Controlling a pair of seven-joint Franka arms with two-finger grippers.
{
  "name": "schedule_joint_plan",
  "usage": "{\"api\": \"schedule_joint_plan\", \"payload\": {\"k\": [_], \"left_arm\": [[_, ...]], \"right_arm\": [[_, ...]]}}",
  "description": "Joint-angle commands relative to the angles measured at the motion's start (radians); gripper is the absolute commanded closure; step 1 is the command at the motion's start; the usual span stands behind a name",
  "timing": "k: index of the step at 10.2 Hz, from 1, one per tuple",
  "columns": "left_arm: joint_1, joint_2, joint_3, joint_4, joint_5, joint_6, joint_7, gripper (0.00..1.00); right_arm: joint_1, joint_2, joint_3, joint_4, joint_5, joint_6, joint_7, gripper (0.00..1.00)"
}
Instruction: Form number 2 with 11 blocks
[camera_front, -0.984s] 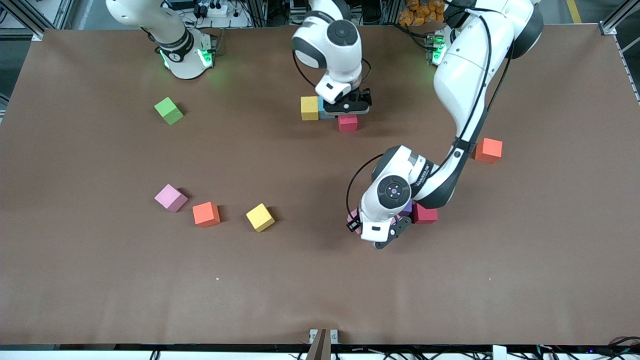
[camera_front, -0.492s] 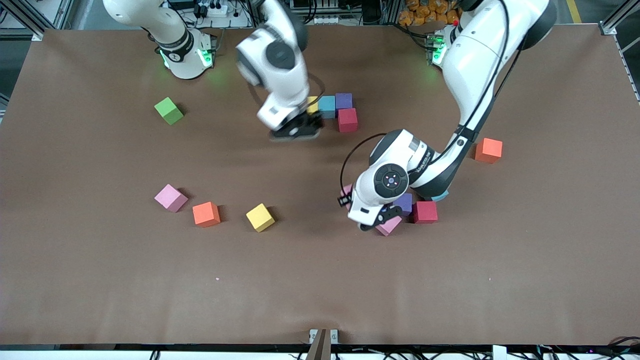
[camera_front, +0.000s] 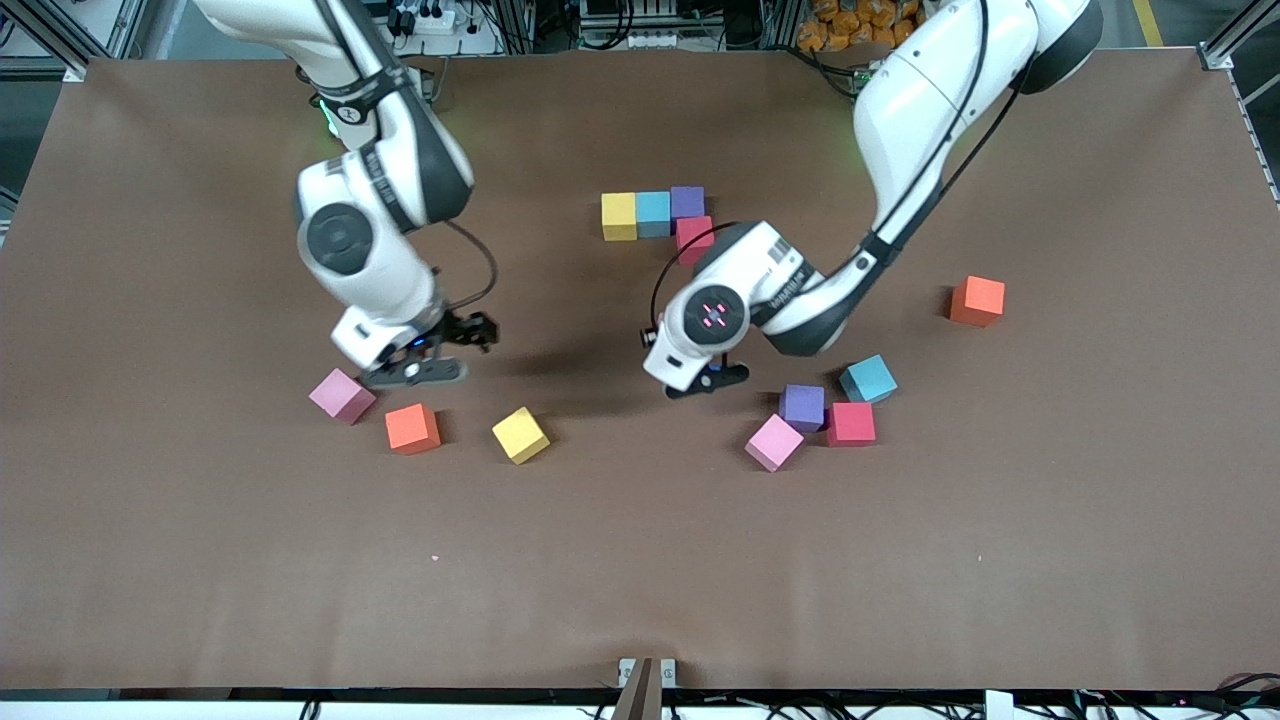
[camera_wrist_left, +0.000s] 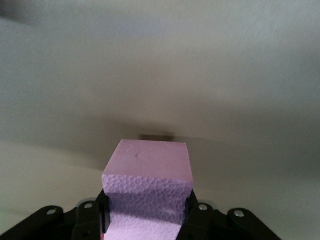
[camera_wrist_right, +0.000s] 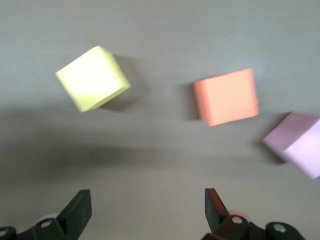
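The left end effector (camera_front: 712, 381) grips a pink block (camera_wrist_left: 149, 186) above the table (camera_front: 640, 560), over bare surface near the purple block (camera_front: 802, 405); the right end effector (camera_front: 425, 355) hangs spread wide above the orange block (camera_front: 412, 427), pink cube (camera_front: 342, 395) and yellow block (camera_front: 520, 434).

White arms (camera_front: 920, 90), black joints, cables; black tools.

Thirteen cubes (camera_front: 619, 216) in all, as far as visible.

Pink cube (camera_wrist_left: 148, 192); green-free row: yellow (camera_front: 619, 216), blue (camera_front: 653, 213), purple (camera_front: 687, 201).
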Motion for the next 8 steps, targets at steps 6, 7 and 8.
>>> {"api": "schedule_joint_plan", "payload": {"k": [6,7,8], "left_arm": [[-0.008,-0.249,-0.009,-0.356,0.124,0.241,-0.16,0.66],[-0.01,-0.247,-0.009,-0.385,0.154,0.281,-0.162,0.66],[-0.008,-0.243,-0.01,-0.391,0.165,0.289,-0.162,0.66]], "right_arm": [[-0.175,0.335,0.02,0.328,0.002,0.016,-0.398,0.0],[-0.17,0.351,0.021,0.327,0.003,0.043,-0.398,0.0],[-0.167,0.366,0.021,0.322,0.006,0.06,-0.398,0.0]]}}
